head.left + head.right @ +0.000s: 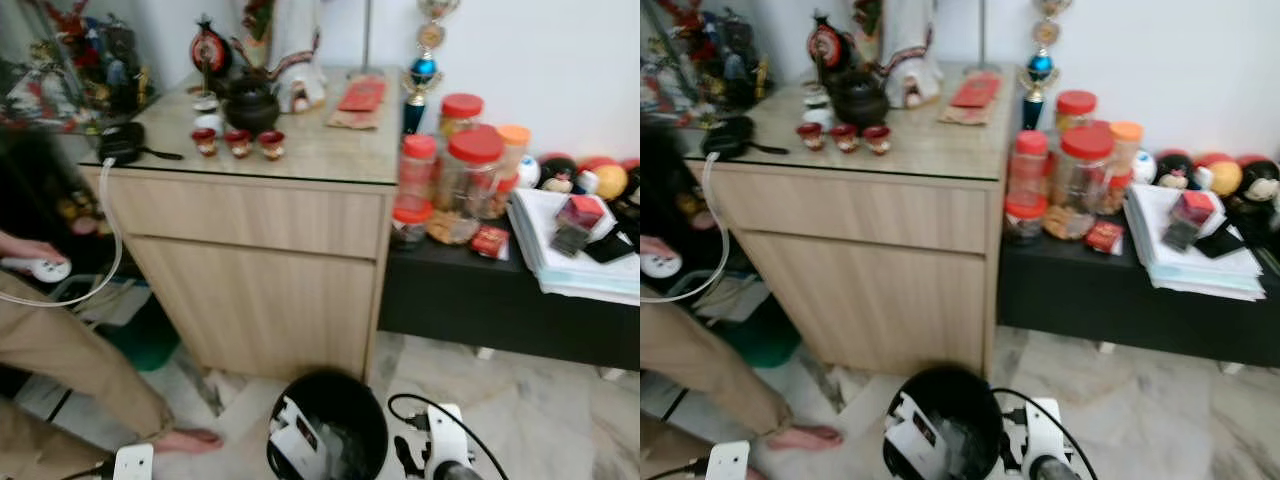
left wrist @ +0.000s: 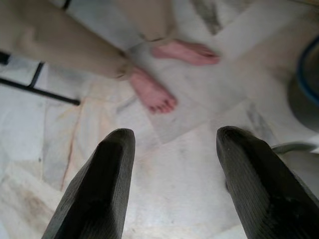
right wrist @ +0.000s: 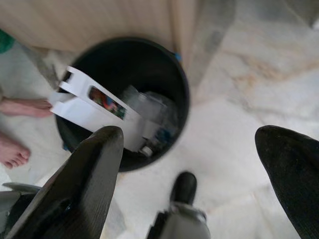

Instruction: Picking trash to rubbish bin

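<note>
Black rubbish bin point(image 1: 330, 425) on the marble floor point(image 1: 540, 410), just in front of the right corner of the wooden cabinet point(image 1: 260, 260). Open marble to the bin's right, bounded behind by the low black table point(image 1: 500, 300) stacked with red-lidded jars point(image 1: 470, 180) and papers point(image 1: 575, 255). To the bin's left, a person's bare foot point(image 1: 190, 438) and tan trouser leg point(image 1: 70, 360) close by, narrowing that side.

White paper packet point(image 3: 94, 109) with a small colour print, lying tilted across the bin's rim, part inside and part sticking out over the edge; more pale scraps and clutter down in the bin.

Right gripper point(image 3: 199, 184) above the floor just beside the bin, fingers point(image 3: 84, 179) spread wide, holding nothing. Left gripper point(image 2: 174, 184) low over bare marble near 2 bare feet point(image 2: 152, 92), fingers point(image 2: 99, 189) likewise spread and holding nothing.
</note>
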You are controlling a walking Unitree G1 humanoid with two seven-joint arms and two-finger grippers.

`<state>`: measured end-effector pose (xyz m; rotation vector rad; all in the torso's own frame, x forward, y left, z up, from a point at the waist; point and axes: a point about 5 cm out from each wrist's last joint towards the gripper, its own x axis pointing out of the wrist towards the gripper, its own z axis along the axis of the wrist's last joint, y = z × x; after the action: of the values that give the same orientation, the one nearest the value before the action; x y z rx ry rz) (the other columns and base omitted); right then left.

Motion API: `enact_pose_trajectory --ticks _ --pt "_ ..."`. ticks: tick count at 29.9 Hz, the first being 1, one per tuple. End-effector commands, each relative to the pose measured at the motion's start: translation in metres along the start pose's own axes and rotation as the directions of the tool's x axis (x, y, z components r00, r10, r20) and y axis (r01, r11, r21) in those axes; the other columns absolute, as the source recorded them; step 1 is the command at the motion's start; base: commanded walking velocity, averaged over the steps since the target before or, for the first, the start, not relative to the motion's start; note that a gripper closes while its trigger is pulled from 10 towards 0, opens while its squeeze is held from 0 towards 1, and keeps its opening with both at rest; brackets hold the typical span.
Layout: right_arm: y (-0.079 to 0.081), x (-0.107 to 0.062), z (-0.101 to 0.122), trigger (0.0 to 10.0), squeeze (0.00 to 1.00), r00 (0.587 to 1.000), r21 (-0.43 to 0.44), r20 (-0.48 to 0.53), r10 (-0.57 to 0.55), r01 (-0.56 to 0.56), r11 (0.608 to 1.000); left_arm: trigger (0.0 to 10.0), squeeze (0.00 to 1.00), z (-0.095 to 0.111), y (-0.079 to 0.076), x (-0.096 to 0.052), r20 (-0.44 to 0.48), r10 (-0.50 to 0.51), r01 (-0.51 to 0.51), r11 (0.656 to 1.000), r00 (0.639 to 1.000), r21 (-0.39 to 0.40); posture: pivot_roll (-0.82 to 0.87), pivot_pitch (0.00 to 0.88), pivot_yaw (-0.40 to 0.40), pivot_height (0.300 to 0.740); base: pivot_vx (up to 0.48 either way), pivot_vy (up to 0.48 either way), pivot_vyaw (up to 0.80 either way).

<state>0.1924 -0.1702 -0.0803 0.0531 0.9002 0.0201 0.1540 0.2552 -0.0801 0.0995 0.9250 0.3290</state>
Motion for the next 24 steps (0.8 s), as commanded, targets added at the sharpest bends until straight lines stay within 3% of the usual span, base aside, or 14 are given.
enact_pose_trajectory --ticks 1,3,16,24 --pt "0.010 0.002 0.004 10.0 0.00 1.000 0.010 0.005 0.022 -0.022 1.000 10.0 0.00 -0.003 0.007 0.000 -0.012 0.022 -0.022 1.000 1.000 -0.014 0.10 0.003 0.029 0.740 0.000 0.480 0.00" --pt "0.011 0.002 0.004 10.0 0.00 1.000 0.011 0.005 0.022 -0.022 1.000 10.0 0.00 -0.003 0.008 0.000 -0.010 0.023 -0.023 1.000 1.000 -0.013 0.10 0.002 0.030 0.740 0.000 0.416 0.00" --pt "0.012 0.001 -0.004 10.0 0.00 1.000 0.009 -0.012 0.027 -0.027 1.000 10.0 0.00 -0.009 0.009 -0.002 -0.017 0.027 -0.027 1.000 0.999 -0.001 0.11 0.022 0.026 0.740 0.000 0.000 0.00" --pt "0.005 0.000 -0.004 10.0 0.00 1.000 -0.015 -0.014 0.025 -0.025 1.000 10.0 0.00 -0.019 0.002 -0.005 -0.039 0.021 -0.022 1.000 0.999 -0.021 0.09 0.038 -0.006 0.740 0.000 0.000 0.00"
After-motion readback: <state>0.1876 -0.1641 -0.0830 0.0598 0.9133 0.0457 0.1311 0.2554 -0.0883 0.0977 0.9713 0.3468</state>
